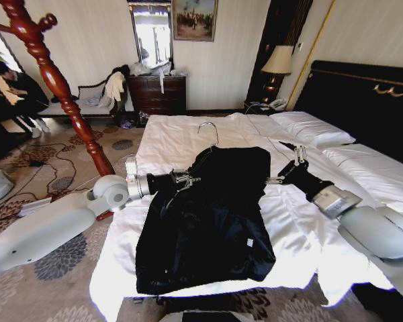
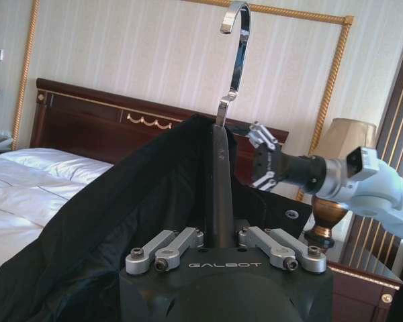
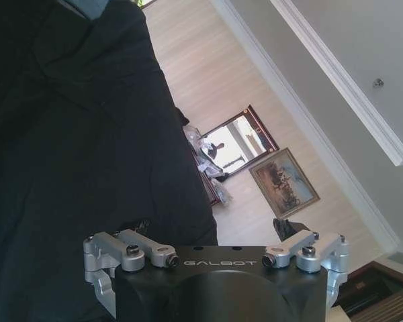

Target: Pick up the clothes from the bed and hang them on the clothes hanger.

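Jacket (image 1: 211, 221): 1 black, soft, limp, slightly slick, draped on clothes hanger (image 2: 218, 181) above bed (image 1: 181, 137). Left gripper (image 2: 218, 231) pinches hanger's stiff arm, probably the safest hold. Right gripper (image 1: 285, 171) beside far shoulder, fingers spread.
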### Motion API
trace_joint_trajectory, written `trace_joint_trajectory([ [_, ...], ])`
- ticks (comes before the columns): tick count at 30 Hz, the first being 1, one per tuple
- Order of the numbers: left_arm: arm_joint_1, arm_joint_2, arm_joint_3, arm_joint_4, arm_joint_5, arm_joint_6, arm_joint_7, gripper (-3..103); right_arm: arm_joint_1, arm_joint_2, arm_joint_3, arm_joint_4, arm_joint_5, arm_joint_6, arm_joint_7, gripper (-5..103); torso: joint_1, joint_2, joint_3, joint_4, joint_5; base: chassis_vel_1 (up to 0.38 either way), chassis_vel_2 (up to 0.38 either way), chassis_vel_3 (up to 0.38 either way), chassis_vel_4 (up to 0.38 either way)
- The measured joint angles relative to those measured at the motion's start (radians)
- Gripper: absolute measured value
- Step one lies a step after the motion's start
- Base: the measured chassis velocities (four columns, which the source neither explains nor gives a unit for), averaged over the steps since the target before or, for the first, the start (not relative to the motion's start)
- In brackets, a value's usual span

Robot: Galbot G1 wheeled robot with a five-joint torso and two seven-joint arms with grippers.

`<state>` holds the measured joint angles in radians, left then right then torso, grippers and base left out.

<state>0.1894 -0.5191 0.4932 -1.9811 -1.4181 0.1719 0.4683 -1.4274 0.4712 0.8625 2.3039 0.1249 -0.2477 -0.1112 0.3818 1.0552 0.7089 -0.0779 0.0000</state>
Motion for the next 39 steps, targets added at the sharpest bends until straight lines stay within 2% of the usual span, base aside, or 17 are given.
trace_joint_trajectory([
  [7, 0.000, -0.002, 0.019, -0.018, 0.003, 0.005, -0.006, 16, 0.056, 0.006, -0.091, -0.028, -0.037, -0.011, 0.001, 100, 0.000, 0.000, 0.000, -0.0001, 0.0000, 0.000, 0.000, 0.000, 0.000],
  [22, 0.000, -0.001, 0.044, -0.055, -0.001, 0.008, -0.019, 16, 0.110, 0.002, -0.166, -0.030, -0.069, -0.010, -0.001, 100, 0.000, 0.000, 0.000, -0.0001, 0.0000, 0.000, 0.000, 0.000, 0.000],
  [24, 0.000, 0.001, 0.044, -0.059, -0.003, 0.008, -0.020, 16, 0.110, 0.002, -0.166, -0.031, -0.072, -0.010, -0.001, 103, 0.000, 0.000, 0.000, -0.0001, -0.0001, 0.000, 0.000, 0.000, 0.000],
  [25, 0.003, 0.007, 0.044, -0.067, -0.007, 0.008, -0.022, 16, 0.109, 0.000, -0.166, -0.031, -0.077, -0.009, -0.001, 96, 0.000, 0.000, 0.000, -0.0001, 0.0000, 0.000, 0.000, 0.000, 0.000],
  [28, 0.010, 0.014, 0.041, -0.074, -0.011, 0.009, -0.023, 16, 0.109, -0.001, -0.166, -0.031, -0.082, -0.008, -0.001, 91, 0.000, 0.000, 0.000, 0.0000, 0.0000, 0.000, 0.000, 0.000, 0.000],
  [32, 0.048, 0.030, 0.009, -0.090, -0.014, 0.009, -0.028, 16, 0.111, -0.004, -0.172, -0.031, -0.101, 0.000, -0.003, 71, 0.000, 0.000, 0.000, -0.0001, 0.0000, 0.000, 0.000, 0.000, 0.000],
  [34, 0.058, 0.035, 0.002, -0.094, -0.014, 0.009, -0.029, 16, 0.114, -0.004, -0.177, -0.031, -0.105, 0.001, -0.005, 71, 0.000, 0.000, 0.000, -0.0001, 0.0000, 0.000, 0.000, 0.000, 0.000],
  [37, 0.076, 0.051, -0.012, -0.106, -0.015, 0.009, -0.033, 16, 0.120, -0.003, -0.193, -0.031, -0.125, 0.009, -0.013, 54, 0.000, 0.000, 0.000, 0.0002, -0.0001, 0.000, 0.000, 0.000, 0.000],
  [39, 0.077, 0.053, -0.014, -0.108, -0.015, 0.010, -0.034, 16, 0.120, -0.002, -0.195, -0.032, -0.133, 0.012, -0.015, 54, 0.000, 0.000, 0.000, 0.0002, -0.0002, 0.000, 0.000, 0.000, 0.000],
])
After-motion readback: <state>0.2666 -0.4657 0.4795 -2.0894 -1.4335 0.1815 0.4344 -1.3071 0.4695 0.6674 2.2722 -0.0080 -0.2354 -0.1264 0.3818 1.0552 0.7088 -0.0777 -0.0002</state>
